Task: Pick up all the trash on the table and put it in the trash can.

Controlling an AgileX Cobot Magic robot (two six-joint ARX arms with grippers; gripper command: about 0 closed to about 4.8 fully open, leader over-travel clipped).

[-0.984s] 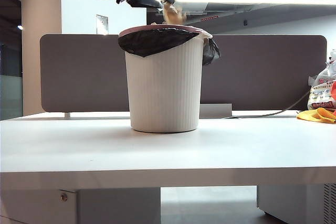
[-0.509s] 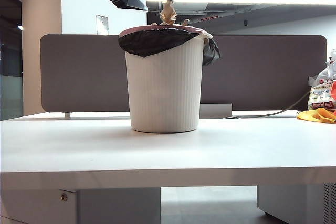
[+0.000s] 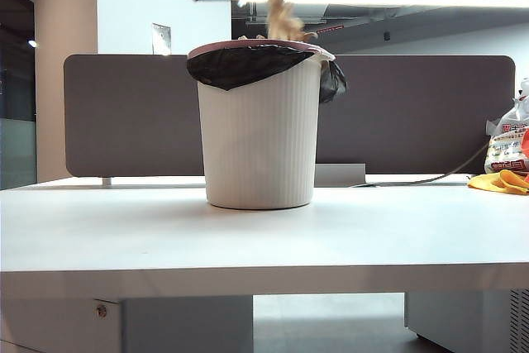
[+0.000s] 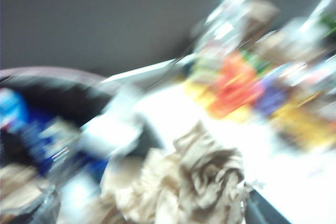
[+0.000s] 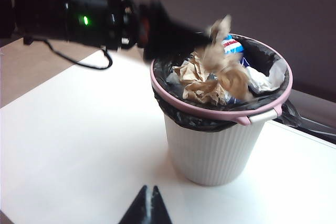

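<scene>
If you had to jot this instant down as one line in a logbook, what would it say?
left tool: open above trash can | paper wad: clinging to left tool's tip | right tool: shut, empty, over table

The trash can (image 5: 212, 145) stands on the white table (image 5: 68, 145), its pink rim and black liner around a heap of crumpled tan paper (image 5: 202, 85) with a bit of blue-printed wrapper and white scrap beside it. Just above the heap a blurred wad of brown trash (image 5: 223, 59) hangs in the air off the tip of the left gripper (image 5: 197, 35), whose dark arm reaches in over the rim. The right gripper (image 5: 148, 196) shows at the near edge, jaws pressed together, well apart from the can.
</scene>
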